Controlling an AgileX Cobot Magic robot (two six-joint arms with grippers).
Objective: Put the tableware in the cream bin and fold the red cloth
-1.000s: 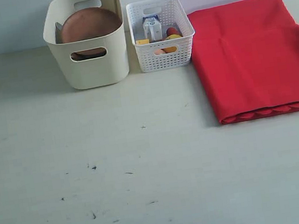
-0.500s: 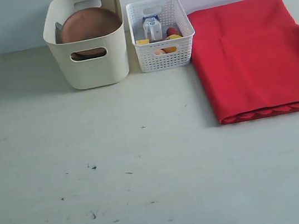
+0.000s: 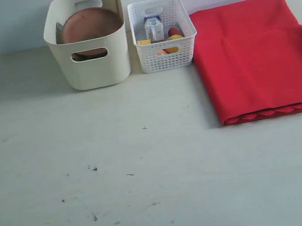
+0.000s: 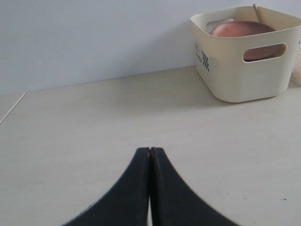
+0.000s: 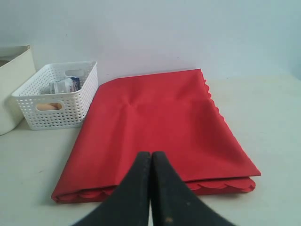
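Note:
The cream bin (image 3: 91, 65) stands at the back left with the round brown plate (image 3: 90, 24) leaning inside it; a chopstick tip (image 4: 257, 12) pokes above the plate. The other tableware is hidden. The red cloth (image 3: 256, 57) lies folded in layers at the back right, scalloped edges along its near side. My left gripper (image 4: 150, 150) is shut on nothing, over bare table well short of the cream bin (image 4: 244, 66). My right gripper (image 5: 151, 154) is shut on nothing, in front of the folded red cloth (image 5: 155, 117). Neither gripper shows in the exterior view.
A white lattice basket (image 3: 162, 34) with a small milk carton (image 3: 154, 28) and food pieces stands between bin and cloth, and appears in the right wrist view as basket (image 5: 59, 96). Dark smudges (image 3: 93, 224) mark the near table. A wall runs behind everything.

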